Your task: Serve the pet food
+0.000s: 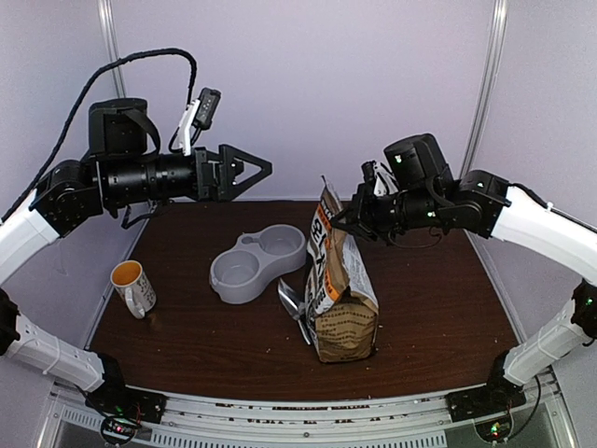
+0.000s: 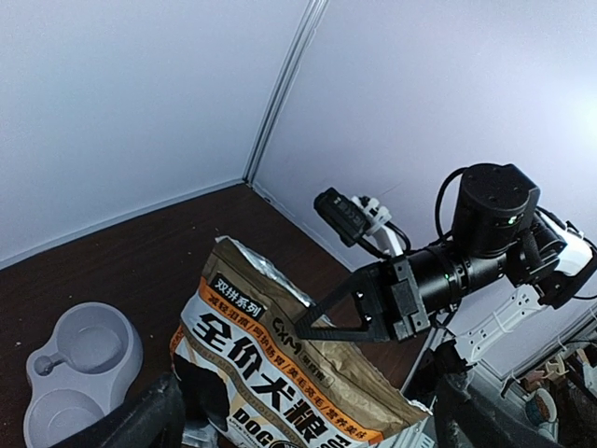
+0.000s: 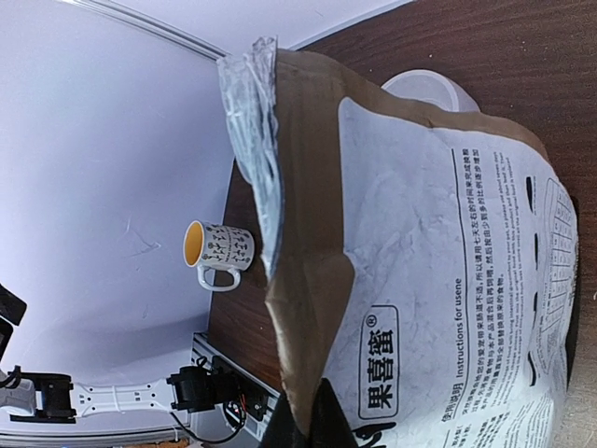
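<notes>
Black right gripper point(image 1: 343, 220) looks pinched on the open rim of the upright kraft-brown dog-food bag point(image 1: 340, 299), its kibble hidden from us. The left gripper point(image 1: 264, 168) hangs wide open and holds nothing. We see the bag on a dark brown wooden table point(image 1: 438, 299), beside a grey plastic double bowl point(image 1: 256, 263) with both basins bare. Pale walls point(image 1: 326, 84) stand behind.
</notes>
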